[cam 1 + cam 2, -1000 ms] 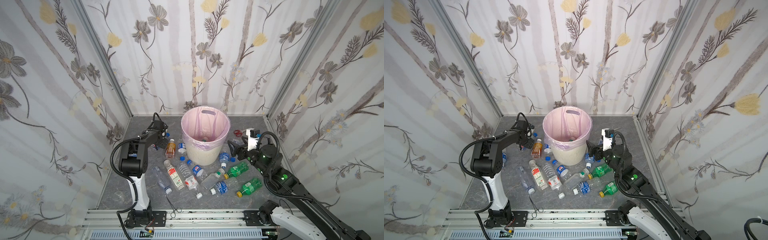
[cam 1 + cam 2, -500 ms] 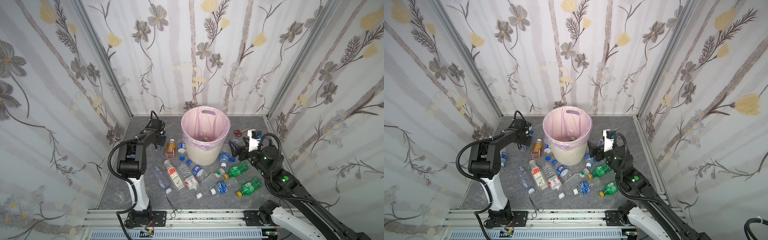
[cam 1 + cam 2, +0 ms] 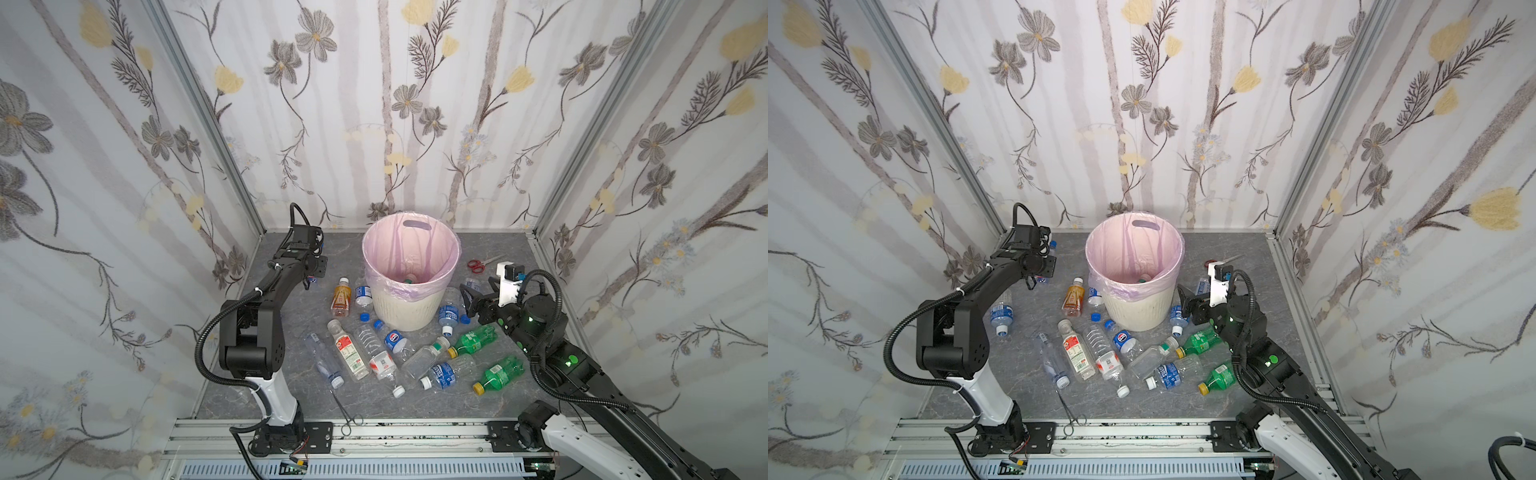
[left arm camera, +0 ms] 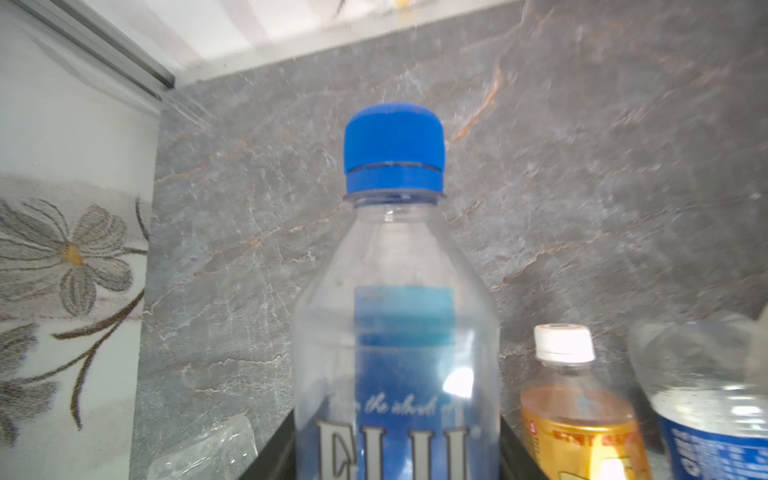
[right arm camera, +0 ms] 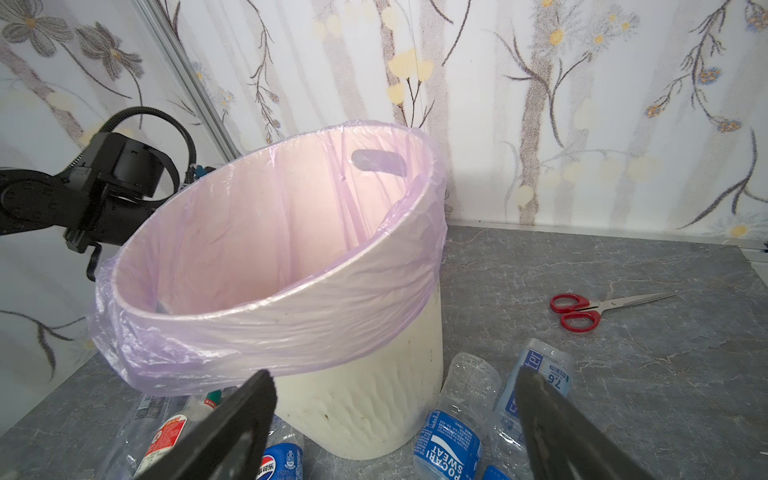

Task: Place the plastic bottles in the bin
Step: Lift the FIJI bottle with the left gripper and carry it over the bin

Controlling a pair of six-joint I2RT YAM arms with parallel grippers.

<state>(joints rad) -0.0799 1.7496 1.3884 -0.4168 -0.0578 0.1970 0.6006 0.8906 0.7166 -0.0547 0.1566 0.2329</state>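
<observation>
Clear plastic with a blue cap and a blue label: that is the Fiji bottle (image 4: pixel 395 332) your left gripper (image 4: pixel 395 451) has clamped, its black fingers (image 4: pixel 278 457) pressed against either side of the body below the shoulder. In both top views you find that gripper (image 3: pixel 311 275) low at the far left of the grey table (image 3: pixel 415 403), left of the bin (image 3: pixel 409 311) and close to the wall. The arm hides most of the bottle there, so you cannot tell whether it is off the table surface. Just beside it in the left wrist view lies the orange bottle (image 4: pixel 577 419) with its white cap.

Your right gripper (image 5: pixel 395 378) has its jaws spread wide and holds nothing. It hangs just to the right of the bin, its fingers (image 5: pixel 232 428) framing the cream wall and the Pocari Sweat bottle (image 5: pixel 449 444) lying at the bin's foot. The pink bag (image 5: pixel 257 332) folds over the rim, and in a top view a couple of bottles lie at the bottom. The other plastic bottles (image 3: pixel 374 357) lie scattered in front of the bin, with two green bottles (image 3: pixel 473 338) near your right arm. Red-handled scissors (image 5: pixel 577 309) lie beyond the right gripper toward the back wall, and thin forceps (image 3: pixel 345 409) lie at the near edge.
</observation>
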